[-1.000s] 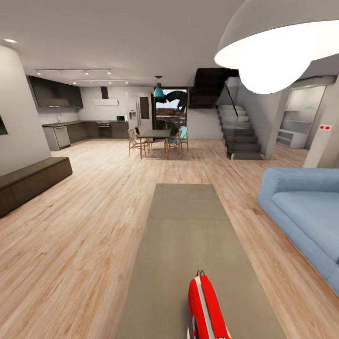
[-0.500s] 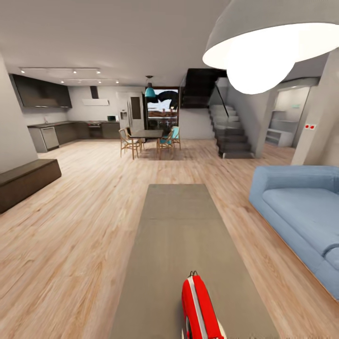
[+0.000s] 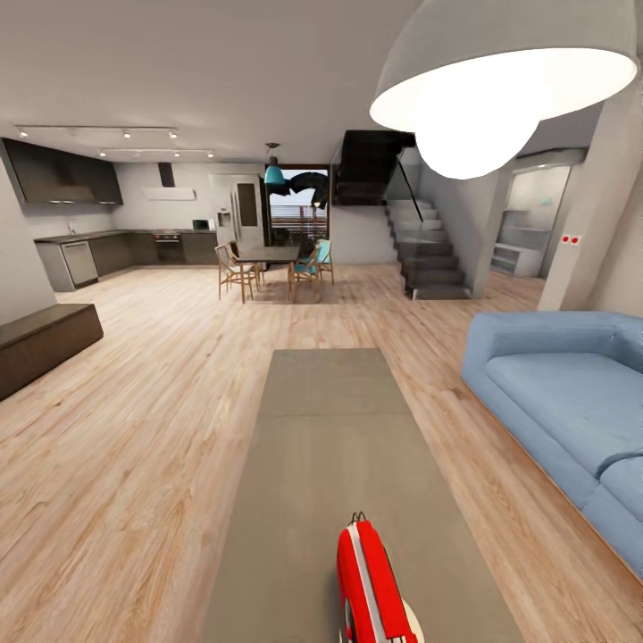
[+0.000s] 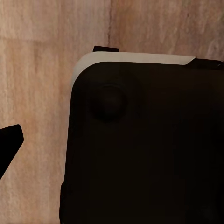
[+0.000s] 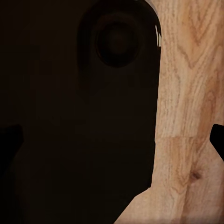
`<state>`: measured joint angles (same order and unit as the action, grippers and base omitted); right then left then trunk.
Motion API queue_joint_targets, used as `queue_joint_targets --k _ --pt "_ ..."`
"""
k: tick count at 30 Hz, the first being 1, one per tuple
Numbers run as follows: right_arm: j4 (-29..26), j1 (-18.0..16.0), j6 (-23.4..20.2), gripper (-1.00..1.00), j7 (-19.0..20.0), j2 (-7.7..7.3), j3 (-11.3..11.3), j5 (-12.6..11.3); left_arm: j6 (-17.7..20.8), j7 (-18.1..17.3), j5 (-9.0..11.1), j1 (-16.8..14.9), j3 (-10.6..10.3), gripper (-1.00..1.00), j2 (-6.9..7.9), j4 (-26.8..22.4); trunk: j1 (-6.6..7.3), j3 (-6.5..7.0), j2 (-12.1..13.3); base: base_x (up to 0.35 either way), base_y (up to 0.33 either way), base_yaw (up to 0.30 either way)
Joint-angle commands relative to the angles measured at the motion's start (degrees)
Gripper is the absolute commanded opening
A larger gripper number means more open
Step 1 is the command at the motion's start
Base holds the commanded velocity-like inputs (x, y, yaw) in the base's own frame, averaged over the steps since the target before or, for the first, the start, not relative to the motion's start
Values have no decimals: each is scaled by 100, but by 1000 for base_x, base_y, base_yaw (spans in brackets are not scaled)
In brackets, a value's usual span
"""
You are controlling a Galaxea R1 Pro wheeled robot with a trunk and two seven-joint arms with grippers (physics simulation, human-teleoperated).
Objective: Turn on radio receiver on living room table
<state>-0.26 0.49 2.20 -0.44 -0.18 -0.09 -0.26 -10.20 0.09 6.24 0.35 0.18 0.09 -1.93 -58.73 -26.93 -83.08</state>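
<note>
One radio receiver (image 3: 368, 585) on the table (image 3: 321, 446), sofa (image 3: 563, 402) beside.

You have the long low table (image 3: 326, 446) running up the centre of the head view from the bottom edge, its flat grey-taupe top matte. On its near end, at bottom centre, the red radio receiver (image 3: 368, 585) stands end-on, white stripe along its top, thin handle at the far tip. The table stands on the light wood plank floor (image 3: 152, 429).
</note>
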Motion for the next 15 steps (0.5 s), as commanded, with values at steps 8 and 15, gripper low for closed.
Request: queue_joint_targets --k 8,15 --pt "0 0 -1 100 0 0 0 0 0 8 0 0 0 100 0 0 0 0 0 0 0 0" --pt "0 1 -5 100 0 0 2 7 0 9 0 0 0 100 -10 0 0 0 0 0 0 0"
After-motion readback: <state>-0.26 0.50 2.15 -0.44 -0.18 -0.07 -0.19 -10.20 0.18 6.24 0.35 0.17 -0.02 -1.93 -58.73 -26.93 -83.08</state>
